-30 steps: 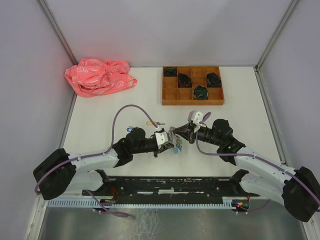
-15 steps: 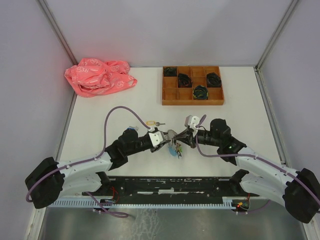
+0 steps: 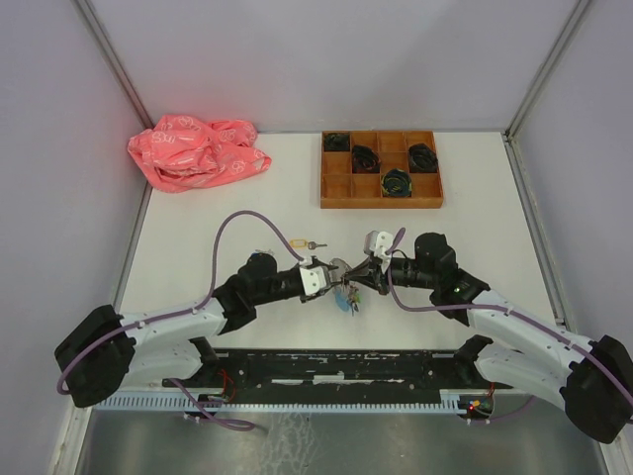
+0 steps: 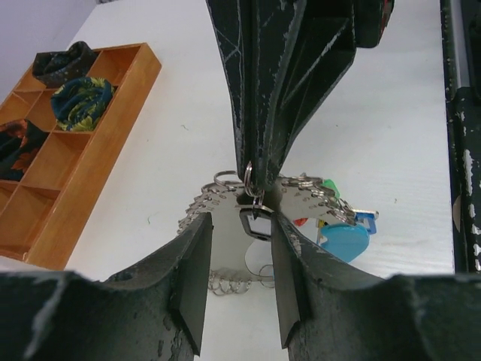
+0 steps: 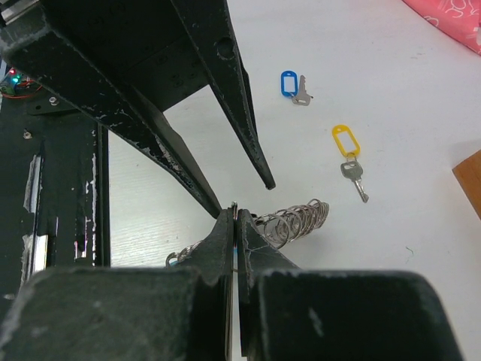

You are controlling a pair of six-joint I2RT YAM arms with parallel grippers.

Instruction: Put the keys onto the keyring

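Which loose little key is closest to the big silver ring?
The silver key with the yellow plastic tag; the blue-tagged key lies farther from the silvery metal keyring.

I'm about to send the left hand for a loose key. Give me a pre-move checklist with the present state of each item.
1. Right hand clamped on the keyring: ok, fingers shut on one of its rings.
2. Left hand free to pick: ok, jaws apart, nothing gripped.
3. Left hand clear of the keyring: cannot tell, a ring piece sits between its open fingers.
4. Yellow-tagged key unobstructed: ok, it lies loose on the table, apart from the keyring.
5. Blue-tagged key located: ok, it lies on the table, apart from the yellow one.
6. Keyring's opening exposed for threading: cannot tell, the hands hide it.
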